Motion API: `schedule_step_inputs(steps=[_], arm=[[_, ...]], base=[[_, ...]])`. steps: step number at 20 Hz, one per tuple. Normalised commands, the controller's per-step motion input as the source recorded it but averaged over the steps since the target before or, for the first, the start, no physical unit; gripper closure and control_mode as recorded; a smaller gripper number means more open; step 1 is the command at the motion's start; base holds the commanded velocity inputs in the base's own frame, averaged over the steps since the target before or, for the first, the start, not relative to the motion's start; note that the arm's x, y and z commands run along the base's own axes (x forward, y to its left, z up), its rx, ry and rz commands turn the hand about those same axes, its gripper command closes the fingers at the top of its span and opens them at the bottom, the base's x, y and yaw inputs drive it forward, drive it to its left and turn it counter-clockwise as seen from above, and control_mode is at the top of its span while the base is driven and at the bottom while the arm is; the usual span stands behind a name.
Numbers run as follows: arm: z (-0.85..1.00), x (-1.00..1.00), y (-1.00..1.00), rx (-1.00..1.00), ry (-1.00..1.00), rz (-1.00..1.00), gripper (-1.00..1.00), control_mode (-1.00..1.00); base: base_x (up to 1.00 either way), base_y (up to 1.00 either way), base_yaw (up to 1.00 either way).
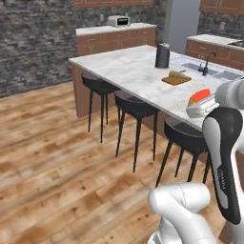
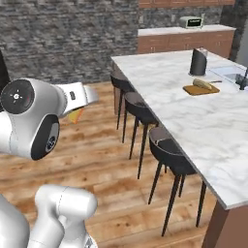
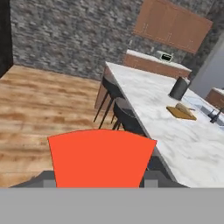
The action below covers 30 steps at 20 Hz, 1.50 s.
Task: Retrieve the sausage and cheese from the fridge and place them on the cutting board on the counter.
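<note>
With the end effector [image 3: 100,186] clamped on the orange cheese wedge [image 3: 99,157], carry level over the marble tabletop [image 3: 175,135] to the cutting board [image 3: 180,113], lowering beside the tan item [image 3: 184,108] already there.

No legible text anywhere; the arm's [image 1: 224,164] faint marking seems unreadable.

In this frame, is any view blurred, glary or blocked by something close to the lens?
Hand view: the orange-red wedge of cheese looms flat across the lower middle, hiding the fingers. Left base view: soft but readable, no glare on the white marble island counter. Right base view: the arm crowds the left.
</note>
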Motion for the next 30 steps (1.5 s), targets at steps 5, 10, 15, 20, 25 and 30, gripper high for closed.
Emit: schedule_step_inputs(steps=[5, 10, 15, 20, 25, 30], arm=[[0.00, 0.00, 0.00, 0.00, 0.00, 0.00, 1.00, 1.00], [0.00, 0.00, 0.00, 0.00, 0.00, 0.00, 1.00, 1.00], [0.00, 0.00, 0.00, 0.00, 0.00, 0.00, 1.00, 1.00], [0.00, 0.00, 0.00, 0.00, 0.00, 0.00, 1.00, 1.00], [0.00, 0.00, 0.00, 0.00, 0.00, 0.00, 1.00, 1.00], [0.00, 0.00, 0.00, 0.00, 0.00, 0.00, 1.00, 1.00]], base=[[0.25, 0.30, -0.83], [0.28, 0.67, -0.58], [0.51, 1.00, -0.21], [0.50, 0.86, -0.25], [0.35, 0.69, -0.41], [0.24, 0.62, -0.55]])
